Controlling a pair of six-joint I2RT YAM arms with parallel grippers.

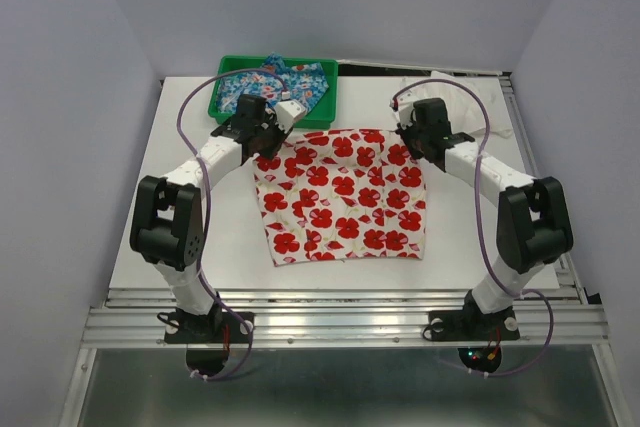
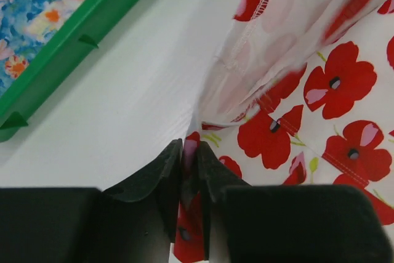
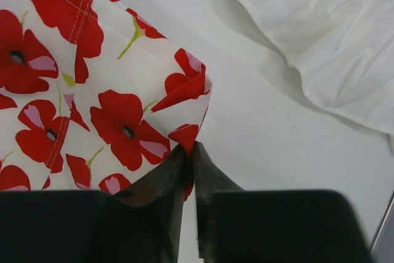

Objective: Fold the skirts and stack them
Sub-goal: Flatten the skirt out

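Note:
The white skirt with big red flowers point(image 1: 343, 197) is spread mid-table with its far edge held up off the table. My left gripper point(image 1: 268, 139) is shut on its far left corner; in the left wrist view point(image 2: 189, 152) the cloth point(image 2: 295, 90) rises pinched between the jaws. My right gripper point(image 1: 412, 135) is shut on its far right corner, seen in the right wrist view point(image 3: 189, 151) with the cloth point(image 3: 111, 103) folded at the tip. The blue skirt with small flowers point(image 1: 280, 82) lies crumpled in the green tray point(image 1: 222, 99), and shows in the left wrist view point(image 2: 43, 10).
A plain white cloth point(image 1: 470, 112) lies at the far right, behind my right gripper; it also shows in the right wrist view point(image 3: 332, 35). The green tray's rim point(image 2: 80, 41) runs just beyond my left gripper. Metal rails point(image 1: 340, 312) edge the table's near side.

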